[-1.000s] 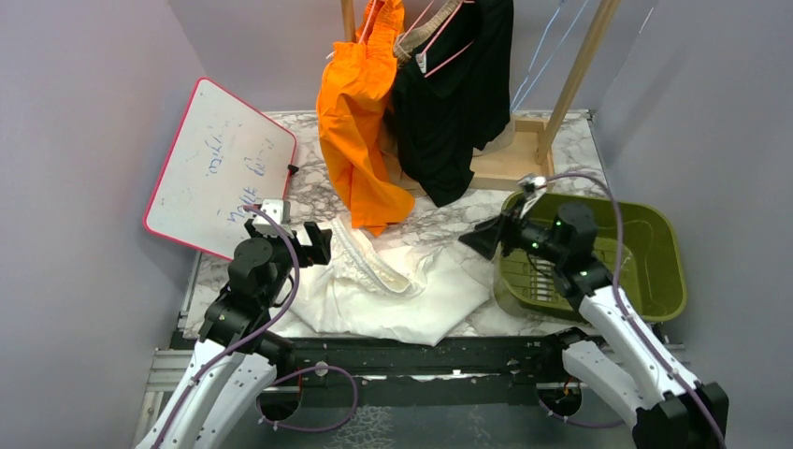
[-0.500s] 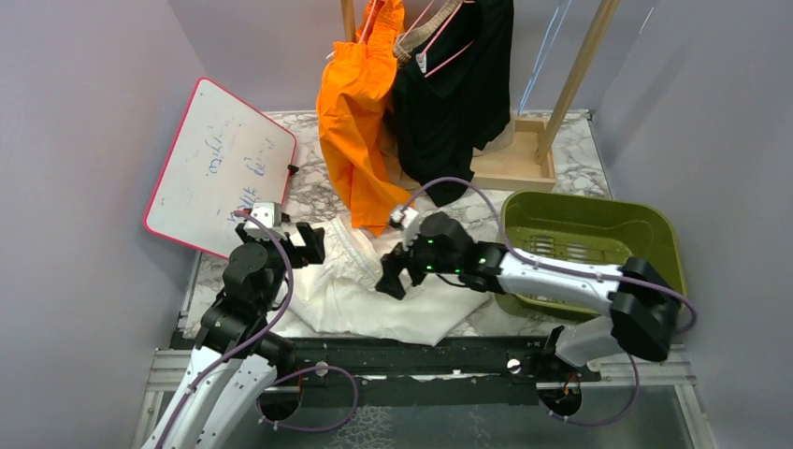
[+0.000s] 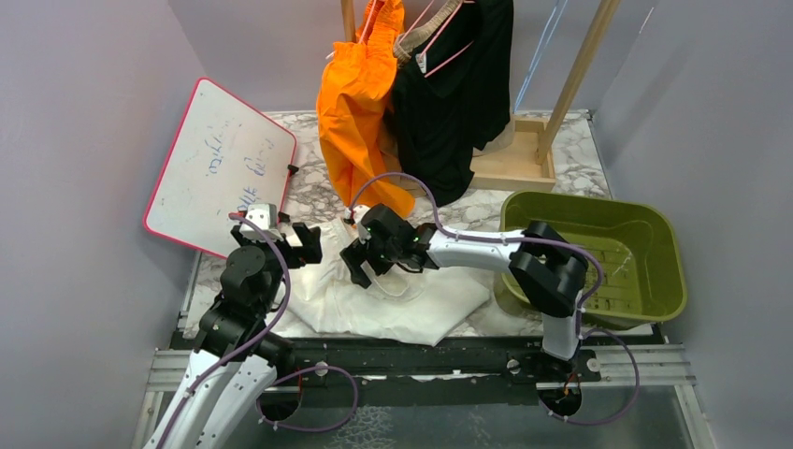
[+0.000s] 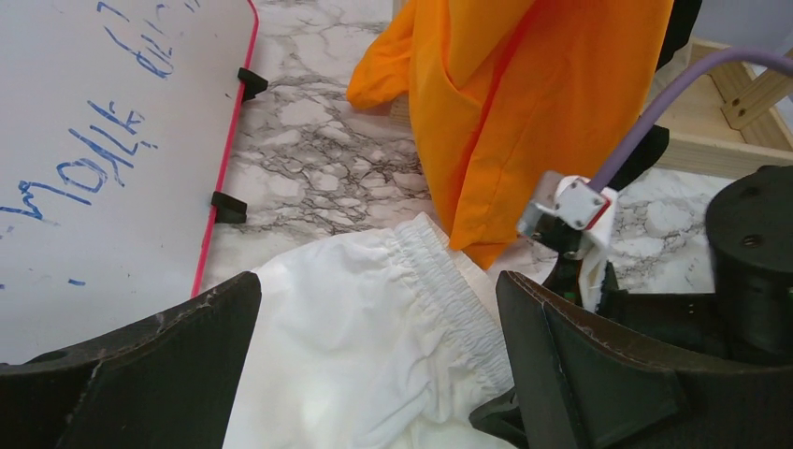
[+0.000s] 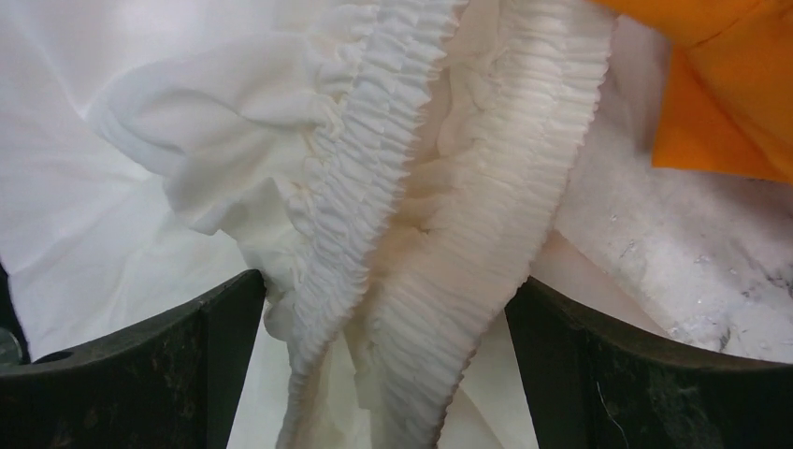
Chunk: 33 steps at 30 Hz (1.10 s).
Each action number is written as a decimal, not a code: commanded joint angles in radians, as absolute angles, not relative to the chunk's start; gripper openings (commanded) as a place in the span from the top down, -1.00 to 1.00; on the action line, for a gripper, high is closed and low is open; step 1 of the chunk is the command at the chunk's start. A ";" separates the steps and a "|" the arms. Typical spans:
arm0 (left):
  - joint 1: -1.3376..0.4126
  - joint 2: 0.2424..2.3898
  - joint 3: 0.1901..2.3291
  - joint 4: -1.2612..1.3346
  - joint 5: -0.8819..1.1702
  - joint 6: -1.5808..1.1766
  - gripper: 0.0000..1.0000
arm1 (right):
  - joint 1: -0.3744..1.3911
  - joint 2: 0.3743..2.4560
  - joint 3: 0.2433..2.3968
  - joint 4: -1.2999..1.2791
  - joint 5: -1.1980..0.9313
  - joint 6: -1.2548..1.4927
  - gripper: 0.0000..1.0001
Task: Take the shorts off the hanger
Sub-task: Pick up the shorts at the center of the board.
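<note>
**White pair down, two pairs hanging**

Soft white elastic-waist shorts (image 3: pixel 411 304) crumpled on marble counter (image 3: pixel 313 196). Right end effector (image 3: pixel 363 273) spread wide over their waistband, gripping nothing. Left end effector (image 3: pixel 309 245) also apart. Bright orange shorts (image 3: pixel 355 122) and black shorts (image 3: pixel 458 103) hang behind. Olive plastic tub (image 3: pixel 655 234) at right, slotted floor showing.

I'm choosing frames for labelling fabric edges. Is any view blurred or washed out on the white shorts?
Top view: evenly lit, the white shorts bright with faint folds, outline clear. Left wrist view: sharp, waist gathers readable. Right wrist view: close and crisp on the gathers, no washout; only the orange shorts in the corner look slightly soft.
</note>
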<state>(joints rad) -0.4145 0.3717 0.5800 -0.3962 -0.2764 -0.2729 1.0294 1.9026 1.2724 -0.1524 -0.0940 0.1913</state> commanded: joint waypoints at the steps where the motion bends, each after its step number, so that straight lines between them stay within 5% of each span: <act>1: -0.412 0.354 0.607 -0.391 -0.308 -0.281 -0.98 | 1.033 1.955 1.297 -0.216 -0.118 0.179 -0.98; 10: -0.411 0.363 0.607 -0.393 -0.306 -0.279 -0.98 | 1.045 1.769 1.106 -0.120 -0.113 0.146 0.96; 25: -0.412 0.341 0.606 -0.392 -0.310 -0.282 -0.98 | 1.046 0.968 1.008 -0.072 0.255 0.078 0.98; 33: -0.411 0.337 0.604 -0.393 -0.310 -0.284 -0.98 | 1.044 0.955 1.016 -0.075 0.166 0.126 0.98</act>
<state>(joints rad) -0.4145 0.3500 0.5800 -0.3988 -0.2848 -0.2764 1.0397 0.9146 1.0454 -0.0673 0.2249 0.0856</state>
